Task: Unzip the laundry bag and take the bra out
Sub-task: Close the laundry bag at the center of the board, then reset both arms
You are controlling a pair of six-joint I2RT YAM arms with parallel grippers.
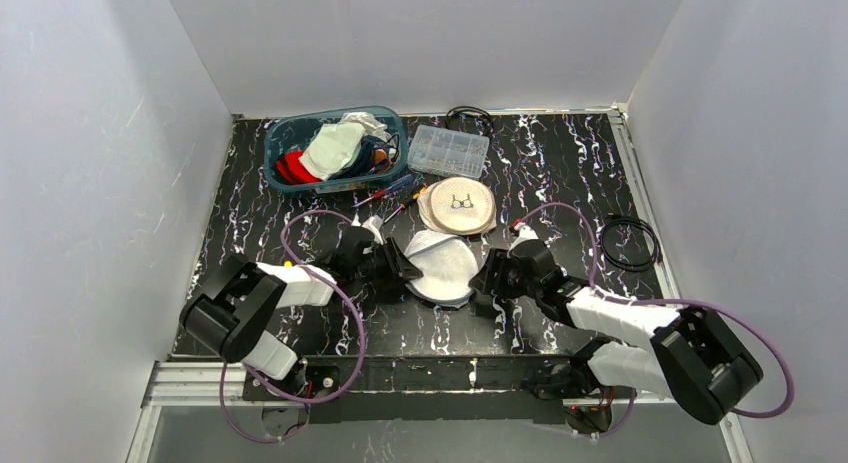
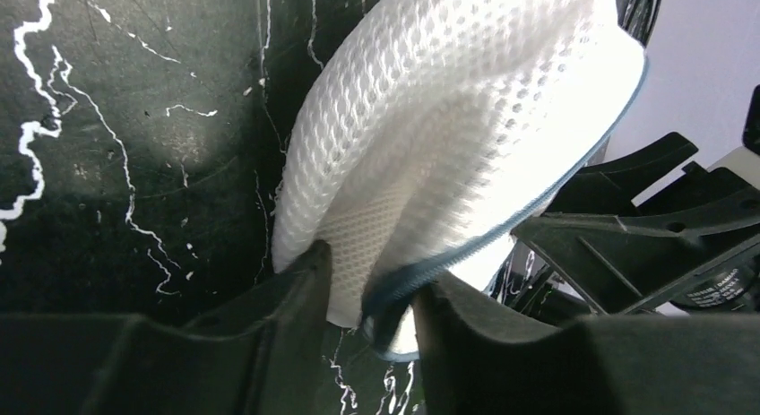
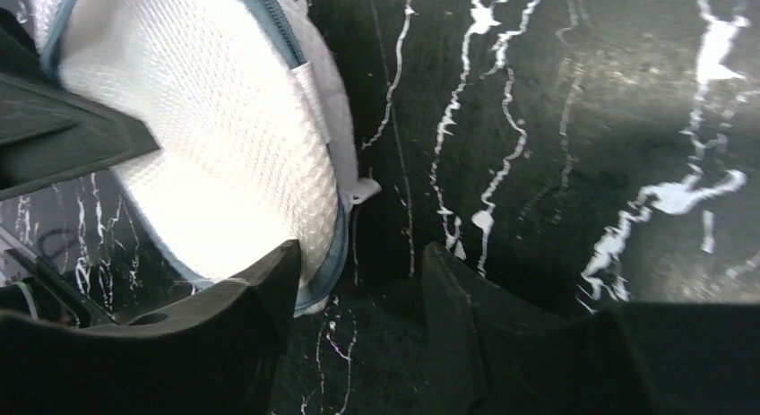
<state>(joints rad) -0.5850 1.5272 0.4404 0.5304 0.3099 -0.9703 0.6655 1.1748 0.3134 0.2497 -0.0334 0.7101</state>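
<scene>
The laundry bag [image 1: 442,266] is a round white mesh pouch with a blue zipper rim, lying flat on the black marbled table between my two grippers. My left gripper [image 1: 402,270] is partly open around its near rim; the left wrist view shows the jaws [image 2: 372,298] around mesh and blue trim of the bag [image 2: 448,119]. My right gripper [image 1: 487,279] is open at the bag's right side. In the right wrist view [image 3: 358,276] its left finger touches the rim of the bag [image 3: 206,146], with bare table between the jaws. The zipper [image 3: 269,21] runs along the top. The bra is hidden.
A teal basket [image 1: 283,179] of clothes stands at the back left. A clear compartment box [image 1: 449,150], screwdrivers [image 1: 395,193] and a round beige pouch [image 1: 458,205] lie behind the bag. A black cable coil [image 1: 628,243] lies at the right.
</scene>
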